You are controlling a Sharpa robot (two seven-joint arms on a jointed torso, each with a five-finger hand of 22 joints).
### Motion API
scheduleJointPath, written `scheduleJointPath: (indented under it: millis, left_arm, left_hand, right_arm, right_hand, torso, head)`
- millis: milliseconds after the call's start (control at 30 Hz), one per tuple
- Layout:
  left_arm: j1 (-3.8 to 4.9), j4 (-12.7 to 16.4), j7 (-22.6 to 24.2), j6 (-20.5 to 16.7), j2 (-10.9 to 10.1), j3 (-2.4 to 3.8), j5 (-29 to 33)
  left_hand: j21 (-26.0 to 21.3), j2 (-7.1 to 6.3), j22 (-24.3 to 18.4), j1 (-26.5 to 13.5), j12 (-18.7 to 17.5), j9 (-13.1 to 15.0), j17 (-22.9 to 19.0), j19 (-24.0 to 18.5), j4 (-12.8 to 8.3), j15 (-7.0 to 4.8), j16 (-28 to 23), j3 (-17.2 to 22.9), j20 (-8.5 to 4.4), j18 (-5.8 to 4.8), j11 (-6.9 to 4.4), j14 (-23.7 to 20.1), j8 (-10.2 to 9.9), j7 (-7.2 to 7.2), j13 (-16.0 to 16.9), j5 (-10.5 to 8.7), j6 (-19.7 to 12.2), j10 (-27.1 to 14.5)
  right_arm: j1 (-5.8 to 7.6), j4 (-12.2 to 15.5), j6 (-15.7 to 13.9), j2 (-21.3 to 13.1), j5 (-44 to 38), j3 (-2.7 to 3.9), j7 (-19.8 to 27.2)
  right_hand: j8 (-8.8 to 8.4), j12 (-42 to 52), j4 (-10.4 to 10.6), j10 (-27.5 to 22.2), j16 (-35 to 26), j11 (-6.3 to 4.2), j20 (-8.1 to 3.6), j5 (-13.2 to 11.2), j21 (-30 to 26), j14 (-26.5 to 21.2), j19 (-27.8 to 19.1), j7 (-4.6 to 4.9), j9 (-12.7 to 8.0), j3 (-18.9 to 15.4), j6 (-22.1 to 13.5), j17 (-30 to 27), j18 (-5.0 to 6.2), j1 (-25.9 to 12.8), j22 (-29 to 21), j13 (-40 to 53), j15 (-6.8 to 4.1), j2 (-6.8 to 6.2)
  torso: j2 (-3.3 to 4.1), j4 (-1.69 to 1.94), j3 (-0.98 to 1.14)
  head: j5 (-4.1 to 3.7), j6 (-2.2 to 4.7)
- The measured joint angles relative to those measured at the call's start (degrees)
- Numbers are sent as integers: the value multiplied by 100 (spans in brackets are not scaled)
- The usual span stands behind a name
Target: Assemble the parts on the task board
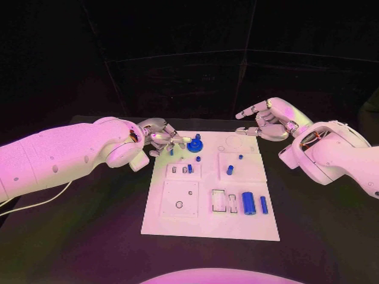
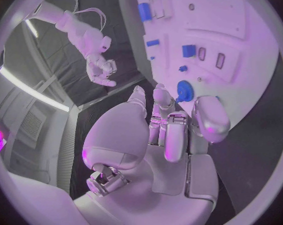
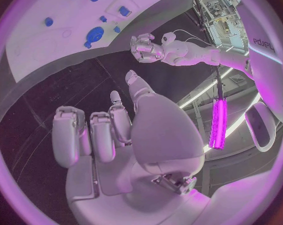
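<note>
— Status of the task board (image 1: 210, 228)?
— Flat at the table's middle, partly filled. A blue gear (image 1: 195, 145) seated near the far-left corner, small blue pegs (image 1: 230, 170) upright mid-board, a large blue cylinder (image 1: 249, 203) and a slimmer blue bar (image 1: 263, 205) lying at the near right.
— Left to do?
— Judging by the bare slots (image 1: 179, 169) and the empty round recess (image 1: 235, 142) at the far edge, roughly halfway; the loose pieces probably not yet seated.
— Left hand (image 1: 158, 138)?
— At the board's far-left corner, fingers curled beside the gear; hovering, not touching or gripping it.
— Right hand (image 1: 270, 120)?
— Off the far-right corner, fingers spread, holding nothing.
</note>
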Motion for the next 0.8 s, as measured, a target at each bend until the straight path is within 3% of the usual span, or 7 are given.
scheduleJointPath:
  millis: [67, 133, 333, 400, 567, 800]
  left_arm:
    - [28, -64, -397, 195, 137, 0, -360]
    - [49, -157, -792, 377, 289, 0, -691]
    - [82, -376, -1536, 653, 686, -34, -1310]
    - [95, -420, -1670, 703, 777, -69, -1426]
    - [129, -529, -1904, 814, 995, -141, -1632]
    - [150, -638, -2054, 951, 1162, -175, -1757]
  left_hand:
    - [170, 0, 263, 0, 201, 165, 0, 63, 76, 0, 65, -76, -16, 1, -4, 0, 221, -40, 189, 0, -55, 4]
    - [349, 0, 540, 0, 426, 398, 0, 115, 165, -31, 144, -165, -54, -88, -72, -10, 506, -61, 400, 0, -158, 79]
    - [663, -81, 1029, -188, 819, 867, -1, 121, 337, -82, 145, -434, -60, -89, -118, 0, 1045, -142, 781, -55, -342, 264]
    - [694, -83, 1100, -190, 874, 943, -1, 137, 340, -82, 145, -488, -76, -174, -124, 0, 1129, -154, 838, -61, -354, 270]
    - [768, -83, 1218, -243, 965, 1063, -1, 137, 339, -82, 145, -535, -76, -176, -146, 1, 1246, -172, 946, -61, -412, 333]
    - [790, -82, 1278, -244, 998, 1130, -1, 137, 340, -82, 145, -568, -76, -176, -136, 1, 1294, -173, 995, -61, -414, 362]
  right_arm:
    - [25, -64, -20, -16, 115, 0, 27]
    - [39, -121, -36, -19, 213, -2, 48]
    - [67, -259, -45, 8, 368, -4, 67]
    - [70, -285, -45, 15, 386, -4, 66]
    - [74, -341, -39, 34, 392, -4, 48]
    - [77, -381, -26, 66, 382, -4, 12]
  right_hand:
    - [21, 0, 0, 0, 0, 0, 0, 22, 0, 0, 0, -20, 0, 0, 20, 0, 0, 0, 0, 0, 0, 0]
    - [21, 0, 0, 0, 0, 0, 0, 22, 0, 0, 0, -1, 0, 0, 40, 0, 0, 0, 0, 0, 0, 0]
    - [19, 0, -16, 0, -29, 0, 0, 89, 0, 0, 0, -1, -1, -16, 40, 0, 0, 38, 0, 0, 0, 38]
    - [19, 0, -16, 0, -29, 0, 0, 89, -23, 0, 0, -1, -1, -16, 40, 0, 0, 38, 0, 0, 0, 38]
    - [18, 0, -31, 0, -29, 0, 0, 117, -23, 0, 0, -1, -1, -32, 40, -1, 0, 38, 0, 0, 0, 38]
    - [18, -23, -32, 1, -29, 0, 0, 117, -23, 0, 0, -1, -2, -32, 40, -1, 0, 38, 0, 0, 0, 38]
  torso:
    - [-20, -8, 12]
    - [-31, -14, 21]
    - [-51, -22, 35]
    - [-51, -25, 36]
    - [-45, -29, 36]
    - [-38, -30, 32]
  head:
    - [1, -15]
    - [1, -23]
    - [4, -42]
    - [8, -32]
    - [9, -32]
    - [-3, -68]
